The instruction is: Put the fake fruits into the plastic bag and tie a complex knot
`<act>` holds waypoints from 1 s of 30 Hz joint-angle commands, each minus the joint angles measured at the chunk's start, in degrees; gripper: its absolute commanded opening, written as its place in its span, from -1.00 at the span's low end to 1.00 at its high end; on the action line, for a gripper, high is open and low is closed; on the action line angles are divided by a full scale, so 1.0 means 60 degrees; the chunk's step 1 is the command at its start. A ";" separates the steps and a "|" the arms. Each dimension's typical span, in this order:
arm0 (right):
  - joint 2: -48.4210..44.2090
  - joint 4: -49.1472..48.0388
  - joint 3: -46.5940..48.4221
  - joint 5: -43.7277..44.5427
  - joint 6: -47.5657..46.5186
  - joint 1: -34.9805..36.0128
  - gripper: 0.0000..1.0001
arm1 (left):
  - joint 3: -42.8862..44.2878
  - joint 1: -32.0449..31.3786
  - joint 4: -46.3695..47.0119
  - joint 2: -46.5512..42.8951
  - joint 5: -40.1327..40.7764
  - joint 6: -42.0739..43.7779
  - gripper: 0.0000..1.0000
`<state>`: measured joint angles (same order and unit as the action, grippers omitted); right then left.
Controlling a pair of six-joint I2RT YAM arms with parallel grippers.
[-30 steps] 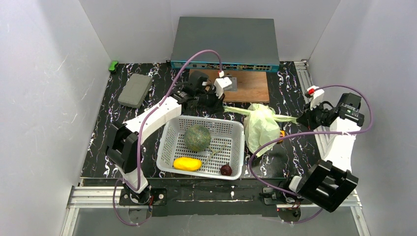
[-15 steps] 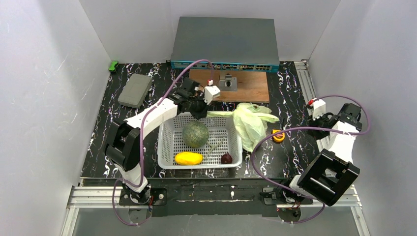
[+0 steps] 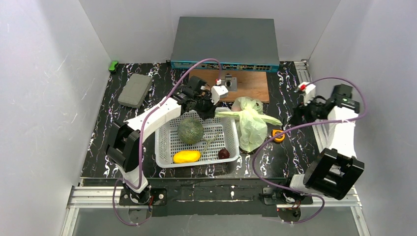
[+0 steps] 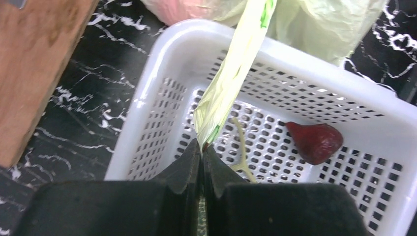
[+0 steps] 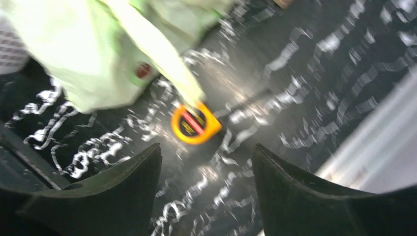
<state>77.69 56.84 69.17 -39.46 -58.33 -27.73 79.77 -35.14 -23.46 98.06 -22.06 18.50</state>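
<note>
The plastic bag (image 3: 250, 123) lies bulging on the black table just right of the white basket (image 3: 167, 132), and something red shows through its skin (image 5: 143, 70). My left gripper (image 3: 210, 109) hovers over the basket's far rim, shut on a stretched handle strip of the bag (image 4: 231, 78). In the basket lie the green melon (image 3: 191, 131), the yellow mango (image 3: 187, 156) and the dark red plum (image 4: 314, 141). My right gripper (image 5: 206, 157) hangs open and empty right of the bag, above the yellow tape measure (image 5: 195, 123).
A wooden board (image 3: 246, 86) and a grey network switch (image 3: 225, 44) stand at the back. A grey block (image 3: 134, 90) lies back left, with a small green object (image 3: 113, 65) beyond it. An aluminium rail (image 3: 307, 83) edges the table's right side.
My right gripper has opened and now stands apart from the bag's right handle, which lies loose. The bag and basket have slid left. My left gripper still pinches the strip.
</note>
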 commanded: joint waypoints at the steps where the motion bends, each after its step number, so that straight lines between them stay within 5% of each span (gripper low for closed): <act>1: -0.0601 -0.0907 -0.0645 -0.0951 0.1253 0.1564 0.54 | 0.0280 -0.0164 -0.0176 -0.0091 -0.0473 0.0133 -1.00; 6: 0.0005 -0.1743 -0.0982 -0.0775 0.1474 0.2433 0.74 | 0.0442 -0.0161 -0.0176 0.0043 -0.0484 0.0239 -1.00; 15: 0.1062 -0.3774 -0.1539 -0.0129 0.1908 0.3345 0.54 | 0.0388 -0.0165 0.0089 0.0112 -0.0483 -0.0002 -1.00; 18: 0.1322 -0.4340 -0.1774 0.0265 0.2038 0.3452 0.23 | 0.0348 -0.0154 0.0135 0.0094 -0.0382 -0.0109 -1.00; 20: 0.1383 -0.4311 -0.1892 0.0616 0.1826 0.3453 -0.21 | 0.0313 -0.0061 0.0138 0.0061 -0.0293 -0.0259 -1.00; 22: 0.1207 -0.4030 -0.2044 0.1032 0.1423 0.3358 -0.88 | 0.0230 0.0177 0.0131 0.0023 -0.0306 -0.0514 -1.00; 30: -0.0030 -0.2886 -0.1840 0.1402 0.0125 0.0690 -0.97 | -0.0665 0.1720 0.0143 -0.0825 -0.0622 -0.0259 -1.00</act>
<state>80.40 37.26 56.07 -40.62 -51.05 -13.61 78.24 -31.59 -19.07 98.78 -28.84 14.87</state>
